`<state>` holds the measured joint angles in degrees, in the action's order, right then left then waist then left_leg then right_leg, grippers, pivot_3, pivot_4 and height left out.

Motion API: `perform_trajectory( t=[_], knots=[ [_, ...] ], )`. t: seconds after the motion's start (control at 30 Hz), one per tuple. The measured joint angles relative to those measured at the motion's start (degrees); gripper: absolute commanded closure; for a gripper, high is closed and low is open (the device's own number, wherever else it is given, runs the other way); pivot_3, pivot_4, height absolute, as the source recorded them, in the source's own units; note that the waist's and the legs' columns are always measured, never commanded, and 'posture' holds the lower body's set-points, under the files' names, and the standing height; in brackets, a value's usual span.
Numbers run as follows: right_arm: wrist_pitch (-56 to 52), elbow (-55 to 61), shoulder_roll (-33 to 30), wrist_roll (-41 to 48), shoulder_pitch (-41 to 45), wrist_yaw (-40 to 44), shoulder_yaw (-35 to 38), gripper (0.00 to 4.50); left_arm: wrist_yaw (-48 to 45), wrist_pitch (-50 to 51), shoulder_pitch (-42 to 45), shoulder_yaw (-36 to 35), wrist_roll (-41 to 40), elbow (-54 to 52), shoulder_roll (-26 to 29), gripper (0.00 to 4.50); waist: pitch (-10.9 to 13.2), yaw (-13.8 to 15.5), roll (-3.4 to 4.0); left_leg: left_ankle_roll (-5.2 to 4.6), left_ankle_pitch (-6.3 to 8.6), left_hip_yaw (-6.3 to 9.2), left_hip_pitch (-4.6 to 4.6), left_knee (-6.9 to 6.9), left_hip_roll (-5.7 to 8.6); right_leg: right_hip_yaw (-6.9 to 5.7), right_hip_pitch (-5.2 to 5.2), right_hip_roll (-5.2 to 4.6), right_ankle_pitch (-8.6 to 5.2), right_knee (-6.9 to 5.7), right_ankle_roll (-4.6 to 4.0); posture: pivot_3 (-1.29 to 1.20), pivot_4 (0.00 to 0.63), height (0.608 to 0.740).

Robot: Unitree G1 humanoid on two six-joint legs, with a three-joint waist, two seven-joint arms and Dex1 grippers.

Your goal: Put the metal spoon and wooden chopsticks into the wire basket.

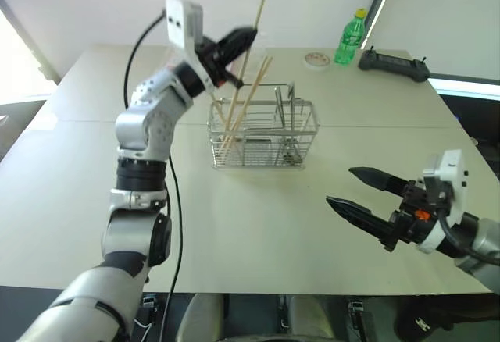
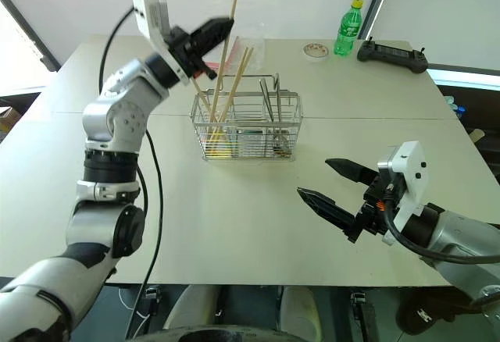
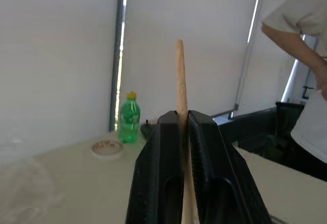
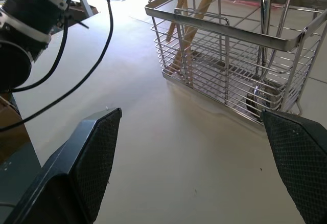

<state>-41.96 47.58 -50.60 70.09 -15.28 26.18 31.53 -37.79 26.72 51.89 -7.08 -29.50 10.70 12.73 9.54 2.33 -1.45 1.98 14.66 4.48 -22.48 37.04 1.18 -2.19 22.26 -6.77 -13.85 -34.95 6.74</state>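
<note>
Two arms: both reach over the pale tabletop (image 1: 258, 225), left one raised above the basket, right one lower, above the right side.
Left gripper (image 1: 241, 41): up over the basket's left end, its jaws pressed against one chopstick on both sides; the left wrist view shows the stick's tip rising out between the two black fingers (image 3: 153, 173).
Held chopstick (image 1: 251, 45): nearly upright, lower end down inside the basket.
Other wooden chopsticks (image 1: 248, 100): already in the left part of the basket, leaning with tops above the rim.
Wire basket (image 1: 263, 135): stands mid-tabletop, upright.
Metal spoon (image 1: 291, 123): stands in the basket's right part, handle up, bowl at the bottom.
Right gripper (image 2: 332, 187): above the right side of the tabletop, well apart from the basket, jaws spread wide with nothing between them.
Far edge: green bottle (image 1: 351, 37), small round dish (image 1: 316, 59), black controller (image 1: 393, 64).
Person: a sleeve and arm (image 3: 296, 24) beside the tabletop in the left wrist view.
</note>
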Motion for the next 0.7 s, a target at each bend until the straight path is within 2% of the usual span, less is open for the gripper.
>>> perform_trajectory(
  t=[0.03, 0.1, 0.13, 0.17, 0.3, 0.4, 0.53, 0.57, 0.67, 0.7],
  knots=[
    [0.0, 0.0, 0.0, 0.0, 0.1, 0.0, 0.2, 0.00, 0.3, 0.6, -0.2, -0.1, -0.5, -0.7, -0.2, 1.94, 0.0, 0.1, -0.01, 0.00, 0.00, 0.02, -0.02, 0.02, 0.01, 0.00, -0.01, 0.00, 0.00, 0.02, -0.01, 0.00, 0.150, 0.690],
    [0.1, 0.0, -0.1, 0.3, 0.3, 0.0, 0.4, 0.00, 1.1, 1.6, -0.3, -0.5, -1.3, -2.4, -0.5, 1.08, 0.0, 0.1, -0.01, 0.00, 0.00, 0.02, -0.03, 0.02, 0.01, 0.00, -0.04, -0.01, -0.01, 0.09, -0.01, 0.00, 0.150, 0.690],
    [0.1, -0.2, -0.2, 0.5, 0.7, 0.1, 0.4, 0.00, 1.6, 1.9, -0.3, -0.7, -1.9, -3.2, -0.6, 0.42, 0.0, 0.0, 0.00, 0.00, 0.00, 0.00, -0.03, 0.02, 0.02, 0.01, -0.05, -0.02, -0.01, 0.12, -0.01, 0.00, 0.150, 0.690],
    [0.1, -0.3, -0.3, 0.6, 1.2, 0.2, 0.4, 0.00, 2.0, 2.2, -0.3, -0.8, -2.4, -3.9, -0.6, 0.04, 0.0, 0.0, 0.00, 0.00, 0.00, 0.01, -0.03, 0.00, 0.01, 0.01, -0.05, -0.02, 0.00, 0.16, -0.01, 0.00, 0.150, 0.690],
    [0.1, -1.8, -2.1, 0.9, 3.6, 0.9, 0.5, 0.00, 4.2, 4.1, -0.3, -1.8, -4.0, -5.5, 0.0, 0.04, 0.0, -0.2, 0.01, 0.00, 0.00, -0.01, -0.02, -0.02, 0.01, 0.01, -0.02, 0.00, 0.00, 0.15, -0.02, 0.00, 0.150, 0.690],
    [-0.1, -3.5, -3.6, 0.7, 5.2, 2.1, 0.6, 0.00, 3.7, 5.5, 0.0, -2.9, -5.0, -6.5, 3.6, 0.04, 0.0, -0.2, 0.04, 0.00, 0.00, -0.02, -0.02, -0.05, 0.00, 0.00, 0.02, 0.03, -0.01, 0.14, -0.03, 0.00, 0.150, 0.690],
    [-0.8, -8.4, -8.2, 0.0, 10.1, 5.7, 0.9, 0.00, -5.6, 13.3, 3.6, -3.7, -8.9, -6.6, 17.9, 0.04, 0.1, -0.5, 0.13, -0.01, 0.00, -0.04, -0.01, -0.08, -0.01, 0.00, 0.08, 0.05, -0.03, 0.08, -0.06, 0.00, 0.150, 0.690],
    [-1.1, -9.9, -9.6, -0.5, 12.1, 7.0, 0.7, 0.00, -11.8, 14.2, 2.8, -2.6, -9.5, -8.2, 24.3, 0.04, 0.1, -0.8, 0.21, -0.02, 0.02, -0.11, -0.02, -0.16, -0.01, 0.01, 0.12, 0.02, -0.08, 0.14, -0.17, 0.00, 0.150, 0.690],
    [-1.1, -14.6, -12.2, -3.3, 15.3, 10.6, 0.5, 0.00, -25.5, 13.3, -2.9, -0.1, -8.4, -12.4, 37.2, 0.04, 0.0, -1.4, 0.37, -0.03, 0.03, -0.13, 0.01, -0.38, -0.03, 0.01, 0.07, -0.02, -0.11, 0.39, -0.22, 0.00, 0.150, 0.690],
    [-1.0, -15.8, -12.6, -4.1, 15.7, 11.3, 0.6, 0.00, -27.9, 13.2, -4.5, 0.5, -8.1, -12.8, 39.1, 0.04, 0.0, -1.4, 0.37, -0.03, 0.03, -0.11, -0.01, -0.41, -0.03, 0.01, 0.06, -0.03, -0.10, 0.45, -0.23, 0.00, 0.150, 0.690]
  ],
)
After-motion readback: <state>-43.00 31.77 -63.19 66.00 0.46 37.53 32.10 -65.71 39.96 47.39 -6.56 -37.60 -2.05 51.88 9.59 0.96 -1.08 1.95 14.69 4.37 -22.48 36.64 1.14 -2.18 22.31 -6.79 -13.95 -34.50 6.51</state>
